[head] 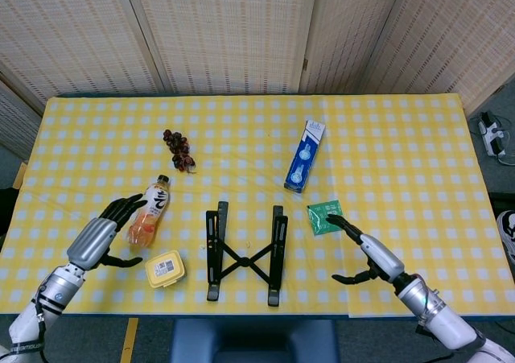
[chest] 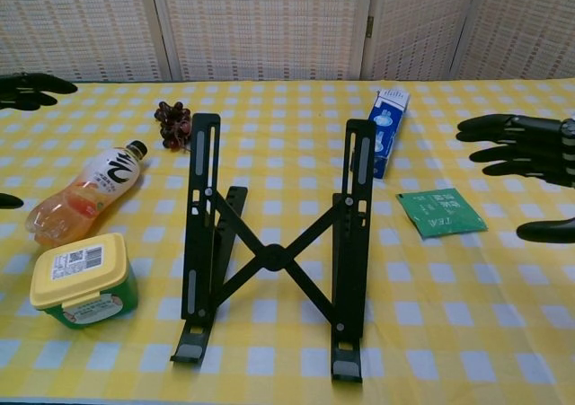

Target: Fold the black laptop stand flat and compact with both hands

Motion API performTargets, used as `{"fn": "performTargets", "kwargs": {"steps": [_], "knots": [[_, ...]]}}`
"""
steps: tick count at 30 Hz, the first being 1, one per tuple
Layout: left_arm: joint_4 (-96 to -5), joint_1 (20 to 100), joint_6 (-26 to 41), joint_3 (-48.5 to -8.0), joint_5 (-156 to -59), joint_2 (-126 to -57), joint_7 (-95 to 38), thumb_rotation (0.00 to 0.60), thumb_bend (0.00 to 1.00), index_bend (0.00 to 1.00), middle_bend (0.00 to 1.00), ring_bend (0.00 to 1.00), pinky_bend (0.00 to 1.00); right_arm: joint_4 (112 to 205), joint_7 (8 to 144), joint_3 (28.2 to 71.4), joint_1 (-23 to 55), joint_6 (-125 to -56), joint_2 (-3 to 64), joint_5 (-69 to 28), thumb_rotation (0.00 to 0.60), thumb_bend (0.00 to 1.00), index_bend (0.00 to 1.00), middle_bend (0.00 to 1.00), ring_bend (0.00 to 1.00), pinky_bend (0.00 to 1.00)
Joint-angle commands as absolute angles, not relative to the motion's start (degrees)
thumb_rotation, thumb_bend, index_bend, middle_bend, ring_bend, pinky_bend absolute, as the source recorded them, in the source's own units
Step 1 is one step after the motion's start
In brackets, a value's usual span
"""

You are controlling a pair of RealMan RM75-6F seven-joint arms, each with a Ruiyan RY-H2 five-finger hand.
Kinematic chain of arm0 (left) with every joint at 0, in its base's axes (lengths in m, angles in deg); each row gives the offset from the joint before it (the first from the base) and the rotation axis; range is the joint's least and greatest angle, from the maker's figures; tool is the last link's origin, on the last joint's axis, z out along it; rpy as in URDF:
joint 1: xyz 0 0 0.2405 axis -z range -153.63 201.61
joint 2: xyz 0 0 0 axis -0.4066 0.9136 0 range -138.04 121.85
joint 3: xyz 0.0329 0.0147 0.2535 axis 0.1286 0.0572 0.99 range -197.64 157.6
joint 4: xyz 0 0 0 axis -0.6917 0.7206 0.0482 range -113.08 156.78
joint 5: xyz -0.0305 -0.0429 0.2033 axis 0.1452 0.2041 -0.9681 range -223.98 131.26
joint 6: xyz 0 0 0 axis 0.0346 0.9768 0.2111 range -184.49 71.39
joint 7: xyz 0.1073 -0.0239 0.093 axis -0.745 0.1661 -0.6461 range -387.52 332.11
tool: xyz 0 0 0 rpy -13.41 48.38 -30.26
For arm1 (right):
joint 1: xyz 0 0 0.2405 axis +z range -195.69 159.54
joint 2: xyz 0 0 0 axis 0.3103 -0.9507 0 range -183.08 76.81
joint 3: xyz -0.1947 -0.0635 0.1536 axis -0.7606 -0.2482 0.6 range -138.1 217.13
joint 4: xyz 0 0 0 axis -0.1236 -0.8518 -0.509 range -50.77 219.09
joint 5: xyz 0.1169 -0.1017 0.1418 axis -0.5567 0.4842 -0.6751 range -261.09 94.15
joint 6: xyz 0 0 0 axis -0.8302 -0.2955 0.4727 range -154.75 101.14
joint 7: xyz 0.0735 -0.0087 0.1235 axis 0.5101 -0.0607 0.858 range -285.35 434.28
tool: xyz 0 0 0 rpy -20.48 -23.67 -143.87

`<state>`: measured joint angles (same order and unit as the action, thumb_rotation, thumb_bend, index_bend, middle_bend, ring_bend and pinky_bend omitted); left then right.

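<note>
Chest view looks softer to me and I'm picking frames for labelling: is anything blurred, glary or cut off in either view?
Chest view: laptop stand sharp and fully in frame, right hand cut by the edge, left hand barely in view. Head view: even light, no glare, soft shadows, both hands whole.

Head view high, looking down over the whole table [head: 402, 138]; chest view low, close, level, sharing the laptop stand [head: 245, 255].
</note>
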<state>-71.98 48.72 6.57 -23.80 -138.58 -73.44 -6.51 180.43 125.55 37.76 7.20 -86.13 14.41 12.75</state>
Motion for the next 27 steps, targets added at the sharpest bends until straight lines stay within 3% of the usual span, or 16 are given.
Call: {"fn": "performTargets", "kwargs": {"steps": [1, 18, 27], "knots": [[-71.2, 51.9, 3.0, -23.7, -138.5, -75.2, -2.7, 0.600, 0.17, 0.08, 0.05, 0.04, 0.00, 179.3, 129.4, 38.6, 10.7, -82.5, 18.2, 11.0, 0.600, 0.24, 0.00, 0.00, 0.01, 0.00], [-67.7, 55.2, 1.3, -22.4, -137.1, -78.6, -0.8, 0.600, 0.17, 0.08, 0.05, 0.04, 0.00, 170.5, 135.7, 41.6, 15.6, -81.1, 33.6, 7.4, 0.600, 0.24, 0.00, 0.00, 0.00, 0.00], [-67.8, 56.1, 1.3, -20.4, -139.0, -78.9, 2.7, 0.600, 0.17, 0.08, 0.06, 0.04, 0.00, 168.0, 142.1, 39.4, 17.2, -84.6, 34.6, 12.3, 0.600, 0.24, 0.00, 0.00, 0.01, 0.00]]}}
